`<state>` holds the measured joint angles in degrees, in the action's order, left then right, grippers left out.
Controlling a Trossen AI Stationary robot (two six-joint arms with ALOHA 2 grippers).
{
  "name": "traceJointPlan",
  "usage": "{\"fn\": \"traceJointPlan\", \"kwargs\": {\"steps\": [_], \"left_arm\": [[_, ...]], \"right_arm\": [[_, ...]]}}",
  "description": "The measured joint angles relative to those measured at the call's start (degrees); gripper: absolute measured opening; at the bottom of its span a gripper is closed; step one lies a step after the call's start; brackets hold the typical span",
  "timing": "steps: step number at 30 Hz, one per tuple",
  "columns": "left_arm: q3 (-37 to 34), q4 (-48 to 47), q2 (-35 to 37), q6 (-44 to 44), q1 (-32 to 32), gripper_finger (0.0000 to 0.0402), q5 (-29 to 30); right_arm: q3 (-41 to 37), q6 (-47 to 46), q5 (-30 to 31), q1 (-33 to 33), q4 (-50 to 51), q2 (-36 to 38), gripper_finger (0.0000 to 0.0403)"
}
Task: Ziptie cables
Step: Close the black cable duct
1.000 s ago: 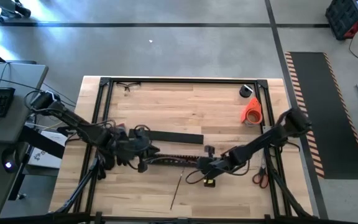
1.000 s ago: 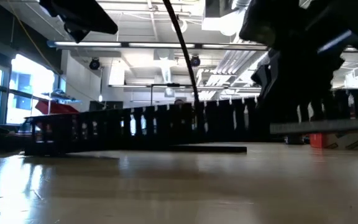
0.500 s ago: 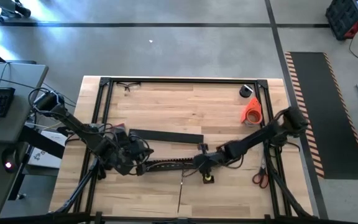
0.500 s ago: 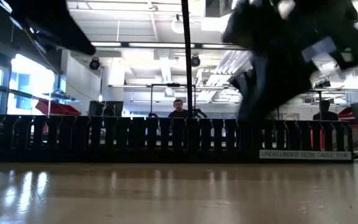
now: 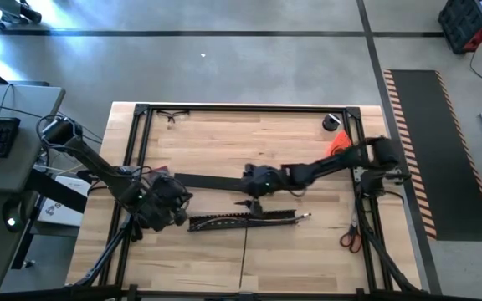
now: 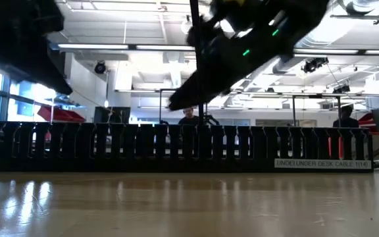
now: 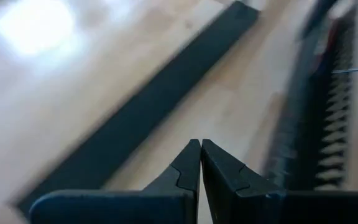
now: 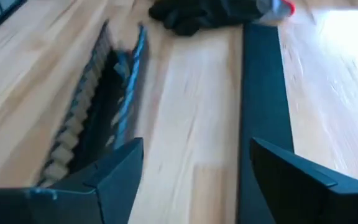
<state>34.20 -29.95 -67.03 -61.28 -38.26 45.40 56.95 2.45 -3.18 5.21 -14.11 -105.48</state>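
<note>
The long black slotted channel bar (image 5: 241, 221) lies flat on the table near its middle, and fills the low view (image 6: 176, 145). Thin coloured cables show inside it (image 7: 319, 62) and along its slots (image 8: 135, 56). A thin black strand (image 5: 243, 259) stands up from the bar's middle (image 6: 196, 66). The flat black strip (image 5: 224, 181) lies just beyond the bar. My left gripper (image 5: 170, 206) (image 7: 200, 144) is shut and empty, off the bar's left end. My right gripper (image 5: 245, 191) (image 8: 194, 149) is open and empty, above the wood between bar and strip.
An orange tape roll (image 5: 339, 150) and a small black roll (image 5: 331, 123) sit at the far right. Red-handled scissors (image 5: 350, 238) lie near the right rail. A black frame (image 5: 141, 109) runs round the table. People show in the room behind (image 6: 189, 117).
My right gripper has left the bar's right end and gone up and toward the far left, over the strip. The bar, tilted with one end raised a second ago, now lies flat. My left gripper has drawn back a little toward the table's left edge.
</note>
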Motion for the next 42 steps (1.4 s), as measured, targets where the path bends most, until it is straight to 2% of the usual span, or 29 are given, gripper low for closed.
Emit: {"fn": "traceJointPlan", "kwargs": {"steps": [2, 5, 9, 15, 24, 30, 35, 42], "left_arm": [[-4.7, 6.3, 3.9, -0.6, -0.7, 0.0000, -1.3], [-10.7, 15.7, 7.9, 0.5, -1.5, 0.0000, -1.6], [-14.4, 20.7, 10.4, 1.4, -2.1, 0.0000, -1.0], [-15.2, 20.9, 10.3, 2.0, -2.0, 0.0000, -0.9], [-15.2, 21.1, 10.3, 4.4, -1.8, 0.0000, -0.1], [-15.2, 21.0, 10.3, 4.5, -1.8, 0.0000, 1.3], [-15.2, 22.2, 10.4, 4.7, -1.8, 0.0000, 3.0], [-15.1, 25.7, 10.4, 7.6, -1.8, 0.0000, 5.9]], "right_arm": [[1.7, 0.7, -1.0, -1.5, -4.8, -4.5, 0.0283], [5.3, 0.8, -1.2, -3.0, -5.9, -10.8, 0.0291], [10.1, 2.4, -1.6, -5.0, -6.4, -16.0, 0.0303], [12.9, 2.6, -1.9, -7.5, -6.4, -18.3, 0.0325], [10.8, 3.6, -2.1, -9.2, -6.6, -19.1, 0.0332], [11.0, 3.4, -2.7, -9.7, -5.9, -22.2, 0.0297], [11.2, 2.5, -1.9, -9.7, -1.9, -22.3, 0.0204], [11.3, 3.7, -1.2, -10.1, 0.8, -21.8, 0.0202]]}}
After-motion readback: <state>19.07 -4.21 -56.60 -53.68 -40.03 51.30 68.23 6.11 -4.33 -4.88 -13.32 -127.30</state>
